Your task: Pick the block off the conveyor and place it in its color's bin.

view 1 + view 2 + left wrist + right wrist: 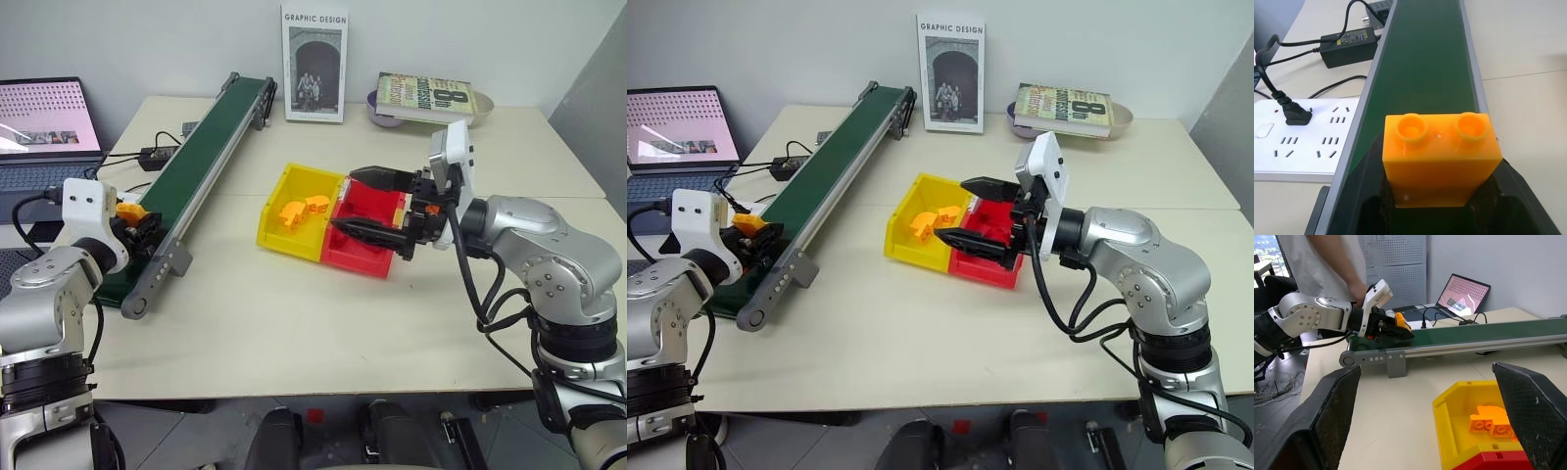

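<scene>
- A pale table (294,333) is carrying the conveyor (211,147), which is running from the near left edge toward the back wall, its dark green belt lying between grey side rails.
- A laptop (44,132) is glowing at the left, with a white power strip (1298,139) and a black adapter (1349,41) lying just beside the conveyor.
- A booklet (314,62) is leaning upright against the wall at the back, and a book (426,95) is resting on a bowl near it.
- The bin (294,211) is sitting mid-table, joined along one side to a red bin (372,235); several orange blocks are lying inside the yellow one.
- In the right wrist view, a person (1327,259) is standing behind the table's far end.
- The left gripper (140,223) is clamping the block (1440,156) between its two black fingers, studs facing up, over the near end of the belt.
- The right gripper (377,206) is gaping wide with nothing in it, one finger over the red bin's far rim and the other over its near side.
- The left arm is reaching forward beside the conveyor's near roller, its gripper pointing slightly downward along the belt.
- The right arm is bending across the table, its gripper pointing roughly level toward the robot's left.
</scene>
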`<state>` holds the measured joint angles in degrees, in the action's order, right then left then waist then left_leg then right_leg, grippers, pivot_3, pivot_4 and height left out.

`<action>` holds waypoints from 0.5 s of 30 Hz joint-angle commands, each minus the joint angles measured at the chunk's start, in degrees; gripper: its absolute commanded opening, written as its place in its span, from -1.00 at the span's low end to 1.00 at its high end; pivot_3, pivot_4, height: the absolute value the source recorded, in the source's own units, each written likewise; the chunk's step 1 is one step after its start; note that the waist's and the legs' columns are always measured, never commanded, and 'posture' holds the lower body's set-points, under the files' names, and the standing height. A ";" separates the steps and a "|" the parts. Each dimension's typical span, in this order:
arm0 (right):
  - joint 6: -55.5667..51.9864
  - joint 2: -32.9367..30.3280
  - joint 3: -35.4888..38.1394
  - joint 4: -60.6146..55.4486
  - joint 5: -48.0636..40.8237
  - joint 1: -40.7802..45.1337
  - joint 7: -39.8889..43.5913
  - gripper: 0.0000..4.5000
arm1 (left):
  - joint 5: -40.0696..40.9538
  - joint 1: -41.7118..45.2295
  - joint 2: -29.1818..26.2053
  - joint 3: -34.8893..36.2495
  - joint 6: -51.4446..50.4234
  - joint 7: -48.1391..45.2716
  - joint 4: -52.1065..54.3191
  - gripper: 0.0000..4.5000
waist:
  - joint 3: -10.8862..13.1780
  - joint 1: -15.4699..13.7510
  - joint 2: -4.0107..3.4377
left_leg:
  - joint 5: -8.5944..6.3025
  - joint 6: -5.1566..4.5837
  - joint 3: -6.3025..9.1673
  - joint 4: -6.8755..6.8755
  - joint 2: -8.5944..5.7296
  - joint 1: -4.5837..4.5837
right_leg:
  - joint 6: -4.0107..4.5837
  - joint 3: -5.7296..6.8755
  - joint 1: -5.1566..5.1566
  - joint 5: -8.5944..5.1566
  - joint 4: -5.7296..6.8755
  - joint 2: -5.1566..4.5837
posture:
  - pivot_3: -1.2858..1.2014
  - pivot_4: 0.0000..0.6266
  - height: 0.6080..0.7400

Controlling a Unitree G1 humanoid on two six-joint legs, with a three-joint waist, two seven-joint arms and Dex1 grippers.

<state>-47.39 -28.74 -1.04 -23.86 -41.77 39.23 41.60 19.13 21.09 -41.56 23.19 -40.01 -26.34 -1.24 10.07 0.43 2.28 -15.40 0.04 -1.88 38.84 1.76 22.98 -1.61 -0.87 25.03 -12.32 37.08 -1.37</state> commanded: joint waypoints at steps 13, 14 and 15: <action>-6.67 -7.40 1.20 -16.53 5.94 -11.79 -13.36 1.00 | -3.57 26.05 12.63 -24.46 10.23 -13.36 -13.17 -0.32 | -0.03 -0.17 0.05 | 0.00 -0.01 -0.03 0.02 -0.19 0.09 | -0.02 -0.08 0.01 0.00 -0.08 0.18 | 0.03 -0.52 1.00; -7.55 -7.19 1.41 -17.79 5.61 -12.52 -14.29 1.00 | -4.26 27.11 13.58 -25.35 11.92 -14.06 -16.10 -0.32 | -0.03 -0.10 0.05 | 0.00 -0.01 -0.05 0.01 -0.18 0.07 | -0.02 -0.09 0.01 0.00 -0.07 0.24 | 0.03 -0.52 1.00; -8.26 -7.03 1.58 -18.72 5.36 -13.02 -15.00 1.00 | -4.86 27.93 14.28 -25.92 13.33 -14.66 -18.43 -0.32 | -0.03 -0.07 0.05 | 0.00 -0.01 0.00 0.00 -0.19 0.07 | -0.01 -0.04 0.01 0.00 -0.03 0.30 | 0.03 -0.52 1.00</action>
<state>-54.35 -35.80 -1.23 -38.53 -35.23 26.45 28.45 15.75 47.10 -27.78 -2.04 -30.66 -39.44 -16.18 10.04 0.37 2.33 -15.40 0.02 -1.86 38.84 1.57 23.05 -1.62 -0.89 25.04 -12.32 37.05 -1.01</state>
